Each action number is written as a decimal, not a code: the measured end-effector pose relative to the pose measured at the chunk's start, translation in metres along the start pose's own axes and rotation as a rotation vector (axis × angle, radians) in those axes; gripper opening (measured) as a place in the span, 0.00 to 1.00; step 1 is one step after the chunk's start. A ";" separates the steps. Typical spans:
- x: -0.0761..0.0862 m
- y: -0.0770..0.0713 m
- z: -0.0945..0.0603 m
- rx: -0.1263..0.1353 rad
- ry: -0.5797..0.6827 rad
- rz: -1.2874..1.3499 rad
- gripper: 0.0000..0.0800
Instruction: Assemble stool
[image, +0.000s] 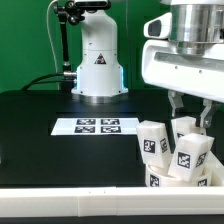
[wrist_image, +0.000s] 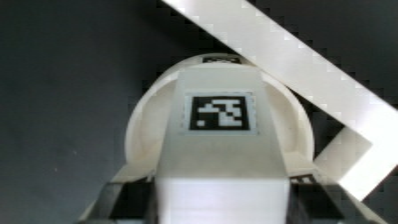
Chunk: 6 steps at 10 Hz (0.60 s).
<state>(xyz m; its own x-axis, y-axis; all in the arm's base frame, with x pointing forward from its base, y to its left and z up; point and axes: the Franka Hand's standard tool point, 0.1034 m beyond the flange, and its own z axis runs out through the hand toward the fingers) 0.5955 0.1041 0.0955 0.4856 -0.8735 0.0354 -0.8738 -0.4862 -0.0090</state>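
My gripper (image: 190, 120) hangs over the cluster of white stool legs at the exterior view's lower right. In the wrist view the gripper (wrist_image: 217, 198) is shut on one white leg (wrist_image: 217, 150). The leg bears a square black-and-white marker and fills the space between the dark fingers (wrist_image: 132, 196). In the exterior view that leg (image: 186, 128) shows between the fingers. Two other marked legs stand close by, one toward the exterior view's left (image: 153, 141) and one in front (image: 191, 155). I can make out the round seat; it lies low beneath the legs.
The marker board (image: 95, 126) lies flat on the black table mid-scene. The long white edge rail (image: 70, 196) runs along the near edge and crosses the wrist view diagonally (wrist_image: 294, 65). The arm's white base (image: 97, 60) stands at the back.
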 end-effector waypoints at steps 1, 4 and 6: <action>-0.002 -0.001 0.000 0.002 0.001 0.079 0.42; -0.011 -0.004 0.000 0.021 -0.002 0.392 0.42; -0.012 -0.007 0.000 0.047 -0.028 0.574 0.42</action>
<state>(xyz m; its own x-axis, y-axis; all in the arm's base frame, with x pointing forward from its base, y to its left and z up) 0.5958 0.1179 0.0955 -0.0653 -0.9978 -0.0148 -0.9958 0.0661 -0.0634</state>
